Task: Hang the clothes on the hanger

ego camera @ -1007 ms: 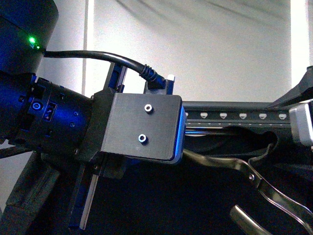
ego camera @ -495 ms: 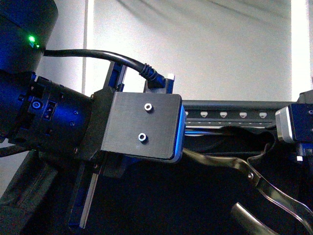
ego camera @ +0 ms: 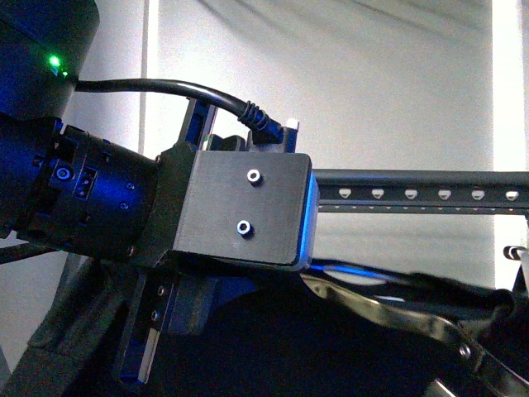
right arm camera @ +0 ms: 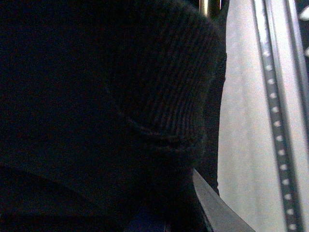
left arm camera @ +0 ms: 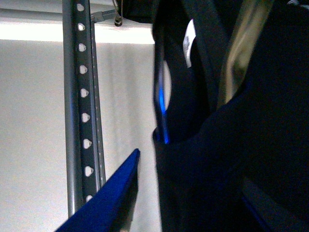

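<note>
Place: it looks like a robot test room, a kind of lab.
Wall: the wall (ego camera: 372, 83) is plain and pale.
Robot: a dark arm (ego camera: 83, 190) with 1 green light (ego camera: 54, 61) and a thick black cable (ego camera: 165, 87).
Rack: a grey metal rail (ego camera: 413, 186) with small holes.

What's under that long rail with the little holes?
A dark garment and a silvery curved bar sit lower than the rail. The left arm hides the rail's left end.

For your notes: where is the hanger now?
Front view: the hanger spans the right half, emerging behind the left arm, above the dark garment.
</note>
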Tool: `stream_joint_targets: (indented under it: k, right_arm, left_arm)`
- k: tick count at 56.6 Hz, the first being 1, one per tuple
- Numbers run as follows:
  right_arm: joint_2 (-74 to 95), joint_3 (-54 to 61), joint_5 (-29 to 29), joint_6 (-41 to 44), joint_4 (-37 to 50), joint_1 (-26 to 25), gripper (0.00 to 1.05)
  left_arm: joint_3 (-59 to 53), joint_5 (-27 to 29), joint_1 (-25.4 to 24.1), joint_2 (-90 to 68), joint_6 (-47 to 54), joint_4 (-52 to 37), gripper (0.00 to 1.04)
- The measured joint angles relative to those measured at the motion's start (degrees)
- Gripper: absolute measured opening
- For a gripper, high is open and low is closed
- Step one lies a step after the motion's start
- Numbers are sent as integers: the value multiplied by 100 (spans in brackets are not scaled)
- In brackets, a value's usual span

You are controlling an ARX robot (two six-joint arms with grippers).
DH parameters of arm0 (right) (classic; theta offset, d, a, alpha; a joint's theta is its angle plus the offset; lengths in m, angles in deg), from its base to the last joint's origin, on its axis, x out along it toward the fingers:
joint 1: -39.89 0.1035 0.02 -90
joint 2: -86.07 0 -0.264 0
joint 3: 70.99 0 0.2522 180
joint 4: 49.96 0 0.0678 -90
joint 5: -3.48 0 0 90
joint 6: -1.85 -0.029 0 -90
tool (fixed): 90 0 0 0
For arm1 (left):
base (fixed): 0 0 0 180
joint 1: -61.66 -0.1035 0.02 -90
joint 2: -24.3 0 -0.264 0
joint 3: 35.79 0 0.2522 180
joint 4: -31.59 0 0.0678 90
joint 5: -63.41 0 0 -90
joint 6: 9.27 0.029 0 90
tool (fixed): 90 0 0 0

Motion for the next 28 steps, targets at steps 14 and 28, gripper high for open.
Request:
stream_joint_targets:
  k: [14, 28]
  right_arm:
    - [221, 151, 212, -96, -1261, -789, 5]
    - [278, 146, 796, -1215, -2114, -1414, 4]
  left_arm:
    - [20, -2, 0, 0, 2, -20, 94]
    - [-22, -498, -280, 118, -5775, -1504, 98]
